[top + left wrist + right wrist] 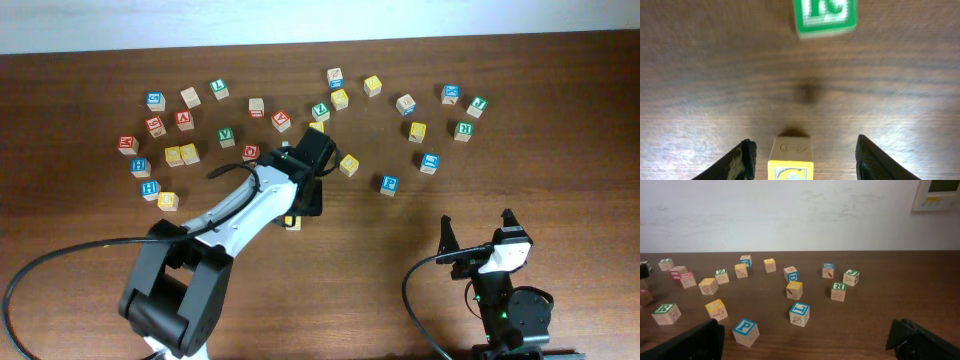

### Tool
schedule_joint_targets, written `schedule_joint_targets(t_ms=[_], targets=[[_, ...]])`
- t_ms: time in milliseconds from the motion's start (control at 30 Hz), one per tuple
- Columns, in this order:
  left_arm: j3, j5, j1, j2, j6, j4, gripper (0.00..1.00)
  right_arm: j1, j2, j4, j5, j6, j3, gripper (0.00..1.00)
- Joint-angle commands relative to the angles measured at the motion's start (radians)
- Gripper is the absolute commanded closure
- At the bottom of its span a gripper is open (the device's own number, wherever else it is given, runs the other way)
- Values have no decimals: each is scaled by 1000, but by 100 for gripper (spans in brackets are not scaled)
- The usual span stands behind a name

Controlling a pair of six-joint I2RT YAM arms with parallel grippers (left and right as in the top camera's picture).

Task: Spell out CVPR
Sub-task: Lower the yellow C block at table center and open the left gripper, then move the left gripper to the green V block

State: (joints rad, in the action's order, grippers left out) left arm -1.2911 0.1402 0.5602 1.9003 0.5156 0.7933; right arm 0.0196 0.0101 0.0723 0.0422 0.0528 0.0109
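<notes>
Yellow-framed C cube (790, 161) sits on tabletop (715, 75) between left jaws, which are spread apart and touch neither side. Green R cube (825, 15) lies further ahead. Blue P cube (745, 331) lies just beyond right jaws, also apart, empty

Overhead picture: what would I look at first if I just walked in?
The big white and black left arm reaches to the middle of the table, among scattered letter blocks like the blue P block nearby. In the left wrist view, its open fingers sit either side of a yellow C block.
</notes>
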Motion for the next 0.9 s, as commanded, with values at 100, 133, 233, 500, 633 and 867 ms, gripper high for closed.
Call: schedule_joint_targets(t_ms=[100,133,233,500,633,867], targets=[[-465,25,-177,7,-9,377,33,-8,-6,5,-2,-1,-5,2],[-555,26,-225,7,-9,456,1,-8,-6,5,-2,-1,-5,2],[-604,105,-365,7,-9,555,1,-8,-6,5,-2,-1,-5,2],[-604,0,-542,7,-8,499,1,-8,-6,5,-2,-1,-5,2],[-604,-51,-541,8,-8,479,1,-8,-6,5,-2,-1,-5,2],[-604,-92,-456,142,-17,452,11,-8,-6,5,-2,-1,-5,2]])
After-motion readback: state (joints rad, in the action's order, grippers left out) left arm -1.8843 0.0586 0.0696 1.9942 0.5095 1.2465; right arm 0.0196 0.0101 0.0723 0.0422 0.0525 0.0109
